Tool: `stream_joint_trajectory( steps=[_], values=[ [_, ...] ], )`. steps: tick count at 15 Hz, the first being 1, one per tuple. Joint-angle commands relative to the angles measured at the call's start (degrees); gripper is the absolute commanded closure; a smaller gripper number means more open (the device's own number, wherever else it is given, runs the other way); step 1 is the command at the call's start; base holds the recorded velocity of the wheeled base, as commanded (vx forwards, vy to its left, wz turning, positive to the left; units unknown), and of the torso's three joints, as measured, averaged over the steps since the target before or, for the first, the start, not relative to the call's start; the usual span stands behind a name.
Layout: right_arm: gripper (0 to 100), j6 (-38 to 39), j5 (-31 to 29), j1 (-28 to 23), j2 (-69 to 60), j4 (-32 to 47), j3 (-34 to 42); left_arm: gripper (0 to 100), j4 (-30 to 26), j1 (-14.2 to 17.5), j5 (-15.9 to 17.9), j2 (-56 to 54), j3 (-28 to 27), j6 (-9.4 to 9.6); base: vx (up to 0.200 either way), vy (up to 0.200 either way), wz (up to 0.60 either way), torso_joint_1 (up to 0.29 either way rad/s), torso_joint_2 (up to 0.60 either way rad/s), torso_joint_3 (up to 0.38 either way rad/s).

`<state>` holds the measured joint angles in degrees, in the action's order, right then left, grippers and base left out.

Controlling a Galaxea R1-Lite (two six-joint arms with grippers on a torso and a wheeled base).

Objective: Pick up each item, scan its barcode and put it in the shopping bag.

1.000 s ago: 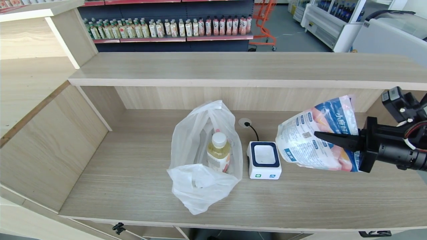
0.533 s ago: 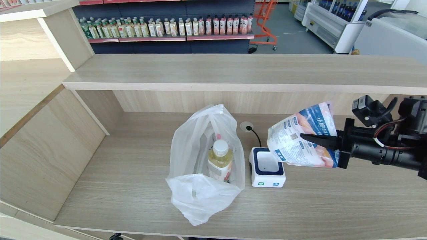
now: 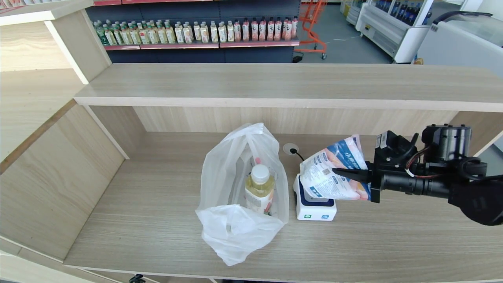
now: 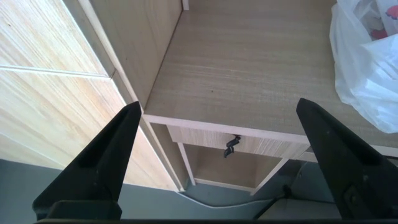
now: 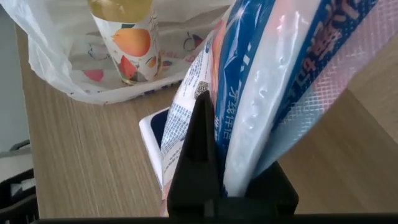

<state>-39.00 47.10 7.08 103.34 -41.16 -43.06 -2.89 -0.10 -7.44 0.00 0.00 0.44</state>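
Blue-and-white pouch [image 3: 328, 188] tilted above the white scanner [image 3: 316, 212], just beside open translucent shopping bag [image 3: 232, 232] with upright bottle [image 3: 258, 189] inside

The bottle [image 3: 258, 188] stands in the bag [image 3: 235, 232] on the counter [image 3: 137, 220], the scanner [image 3: 316, 212] sits just right of the bag, and the pouch [image 3: 322, 184] hangs over the scanner.

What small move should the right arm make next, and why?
Probably lower the pouch slightly toward the scanner and pause there for the read. The right end effector holds the pouch above the scanner, covering part of its window. The shopping bag beside it stands open with a bottle inside, ready afterwards.
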Motion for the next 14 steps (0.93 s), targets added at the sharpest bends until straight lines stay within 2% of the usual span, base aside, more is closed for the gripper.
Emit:
stream_joint_trajectory(
  steps=[1,9,14],
  values=[
    [100,-1.87,0.18,1.27,3.71,0.02,-2.47,0,-0.01,0.01,-0.03,0.0,0.0,0.0,0.0,0.0,0.0,0.0,0.0,0.0],
    [100,-6.09,0.09,4.43,3.62,-0.33,-4.93,0,-0.01,0.01,-0.03,0.09,0.0,0.0,0.0,0.0,0.0,0.0,0.0,0.0],
    [100,-6.44,-0.17,4.43,2.39,-0.33,-4.76,0,-0.01,0.01,0.05,0.0,0.0,0.0,0.0,0.0,0.0,0.0,0.0,0.0]
  ],
)
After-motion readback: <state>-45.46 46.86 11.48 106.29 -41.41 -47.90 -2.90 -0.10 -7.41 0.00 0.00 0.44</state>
